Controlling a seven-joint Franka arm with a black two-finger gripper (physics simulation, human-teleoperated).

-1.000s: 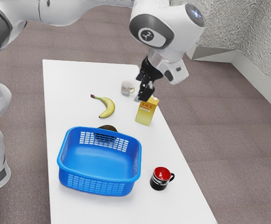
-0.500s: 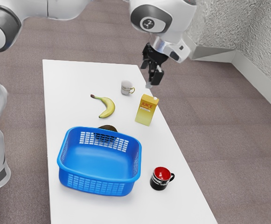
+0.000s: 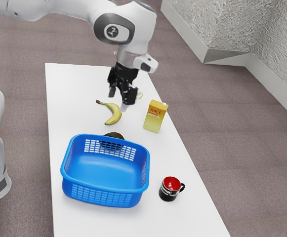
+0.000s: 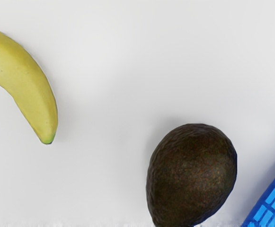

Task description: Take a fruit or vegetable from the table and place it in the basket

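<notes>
Exterior view: hovering above the table (image 3: pixel 69 98) near the banana (image 3: pixel 115 116), with gripper (image 3: pixel 121 98) released. Wrist view: looking down on avocado (image 4: pixel 191 175) between banana and basket (image 4: pixel 273 201).

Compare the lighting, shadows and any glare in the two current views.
Exterior view: even, bright light on the white table, no hard-edged shadows across it, small bright glints on the black mug; wrist view: a soft grey shadow beside the avocado, darker shading next to the basket, ragged pale speckling along the lower edge.
</notes>
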